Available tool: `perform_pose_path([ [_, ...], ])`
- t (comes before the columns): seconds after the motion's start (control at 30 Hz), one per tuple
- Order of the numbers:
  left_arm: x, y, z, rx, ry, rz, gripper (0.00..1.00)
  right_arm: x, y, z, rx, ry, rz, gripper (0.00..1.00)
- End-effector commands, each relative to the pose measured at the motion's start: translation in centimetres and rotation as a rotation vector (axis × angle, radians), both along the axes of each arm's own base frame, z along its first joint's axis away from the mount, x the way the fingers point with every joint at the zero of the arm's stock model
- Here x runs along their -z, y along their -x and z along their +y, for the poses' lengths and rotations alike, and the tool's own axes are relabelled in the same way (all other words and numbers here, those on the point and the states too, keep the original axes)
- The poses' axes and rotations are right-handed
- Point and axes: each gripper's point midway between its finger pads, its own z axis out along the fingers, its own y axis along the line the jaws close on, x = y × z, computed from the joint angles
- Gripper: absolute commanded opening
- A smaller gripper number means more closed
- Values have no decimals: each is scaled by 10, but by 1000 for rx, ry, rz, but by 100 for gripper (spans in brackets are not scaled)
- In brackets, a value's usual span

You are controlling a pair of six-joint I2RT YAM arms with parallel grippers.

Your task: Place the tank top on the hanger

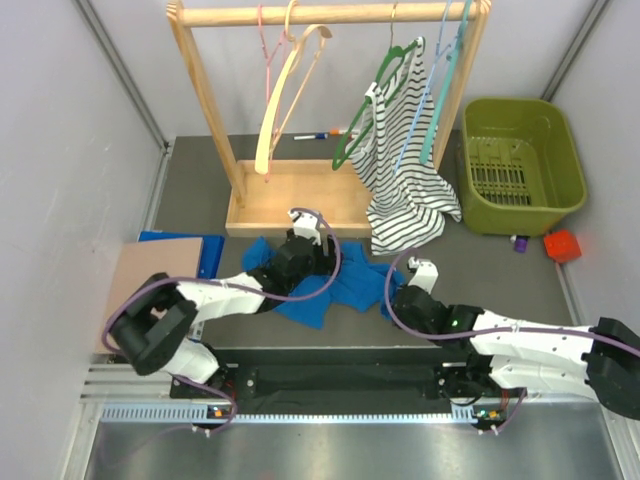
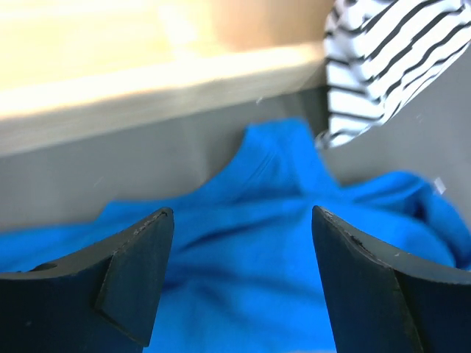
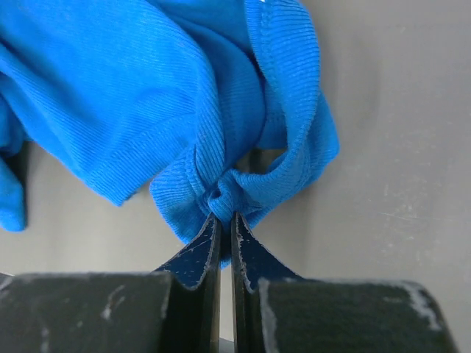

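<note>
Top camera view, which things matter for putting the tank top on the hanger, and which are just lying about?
Job: royal-blue fabric tank top, pinched by the shut right gripper; thin pink wire hanger; open left gripper.
Lying about: black-and-white striped top, cream wooden hanger, green hanger, olive plastic basket, small red block.

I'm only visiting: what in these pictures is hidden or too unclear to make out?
Top view: the left arm covers the middle of the tank top, so its full outline is hidden.
Left wrist view: the wooden rack base is blurred; the striped top is cut off by the upper right edge.
Top view: the small item beside the green basket is too small to identify.
</note>
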Motion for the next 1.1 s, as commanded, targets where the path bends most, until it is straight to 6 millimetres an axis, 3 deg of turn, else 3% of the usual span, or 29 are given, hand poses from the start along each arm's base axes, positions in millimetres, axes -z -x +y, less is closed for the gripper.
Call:
perform_pose_path([
  [0.0, -29, -30, -41, 36, 129, -104, 81, -15, -6, 17, 11, -93, -34, 0],
  [0.23, -3, -50, -67, 60, 87, -69, 80, -17, -1, -1, 43, -91, -44, 0],
  [0.33, 4, -54, -71, 58, 88, -62, 74, -15, 2, -10, 61, -92, -49, 0],
  [0.37, 8, -55, -73, 61, 88, -55, 70, -15, 2, -13, 70, -92, -50, 0],
  [0.47, 14, -55, -77, 64, 104, -47, 39, -15, 4, -21, 88, -89, -55, 0],
  [0.5, 12, -55, -77, 67, 111, -51, 15, -19, 3, -22, 93, -100, -63, 0],
  [0.53, 10, -55, -77, 62, 118, -58, 3, -19, 4, -24, 95, -97, -64, 0],
  [0.63, -4, -54, -58, 11, 114, -108, 0, -27, 0, -26, 109, -106, -91, 0],
  [0.67, -28, -54, -50, -8, 129, -164, 0, -29, -3, -29, 122, -96, -109, 0],
  [0.73, -46, -56, -26, -97, 116, -220, 0, -38, -8, -31, 134, -90, -136, 0],
  [0.77, -71, -51, -11, -125, 122, -277, 0, -42, -13, -35, 146, -63, -162, 0],
  [0.83, -89, -47, 13, -189, 98, -323, 0, -54, -24, -39, 176, -45, -190, 0],
  [0.87, -113, -42, 28, -208, 109, -374, 0, -59, -29, -42, 170, -16, -206, 0],
  [0.9, -119, -39, 37, -221, 94, -383, 0, -72, -36, -39, 171, -19, -224, 0],
  [0.93, -143, -36, 55, -257, 107, -428, 0, -79, -44, -44, 175, 12, -243, 0],
  [0.97, -152, -34, 63, -271, 107, -444, 0, -86, -48, -45, 174, 28, -254, 0],
  [1.0, -154, -32, 73, -285, 83, -439, 0, -107, -55, -44, 183, 13, -283, 0],
  [1.03, -174, -28, 90, -317, 102, -478, 0, -117, -60, -49, 195, 35, -311, 0],
  [1.07, -182, -24, 98, -335, 104, -491, 0, -129, -62, -51, 204, 31, -334, 0],
])
